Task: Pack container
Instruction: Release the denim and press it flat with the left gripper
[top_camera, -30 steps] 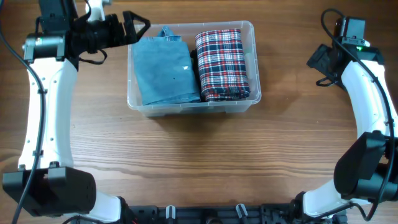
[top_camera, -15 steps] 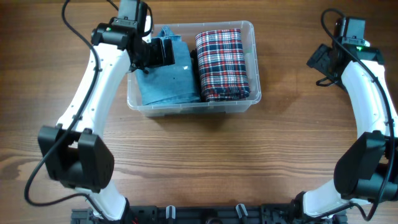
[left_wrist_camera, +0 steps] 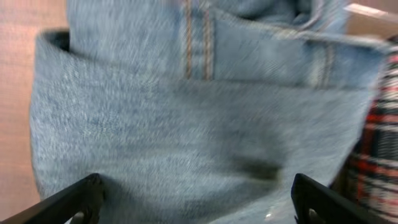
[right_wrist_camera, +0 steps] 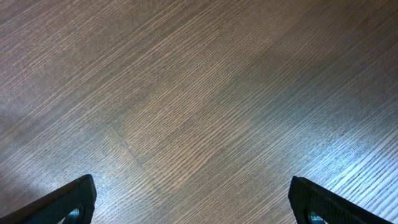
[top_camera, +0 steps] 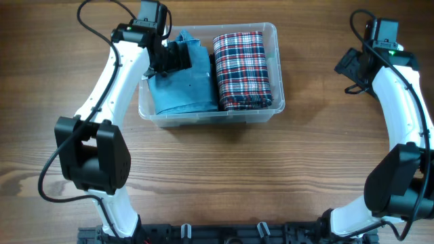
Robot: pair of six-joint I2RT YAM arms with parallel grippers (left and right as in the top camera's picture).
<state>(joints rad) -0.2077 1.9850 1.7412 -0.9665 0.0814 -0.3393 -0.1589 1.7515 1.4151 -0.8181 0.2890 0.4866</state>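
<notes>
The clear plastic container [top_camera: 211, 116] stands at the back middle of the table. Folded blue jeans [top_camera: 183, 88] fill its left half and a folded red, white and navy plaid cloth [top_camera: 242, 69] fills its right half. My left gripper [top_camera: 178, 55] is open, over the far end of the jeans inside the container. The left wrist view shows the jeans [left_wrist_camera: 186, 130] close up between the spread fingers [left_wrist_camera: 196, 202], with the plaid cloth [left_wrist_camera: 379, 155] at the right edge. My right gripper [top_camera: 346, 68] is open and empty at the far right, above bare wood [right_wrist_camera: 199, 106].
Bare wooden table [top_camera: 217, 176] lies in front of the container and to both sides. The right arm [top_camera: 400, 115] runs along the right edge. The left arm [top_camera: 112, 88] reaches from the front left to the container's far left corner.
My left gripper has swung from outside the container's far left corner to over the jeans inside it. The right arm has not moved.
</notes>
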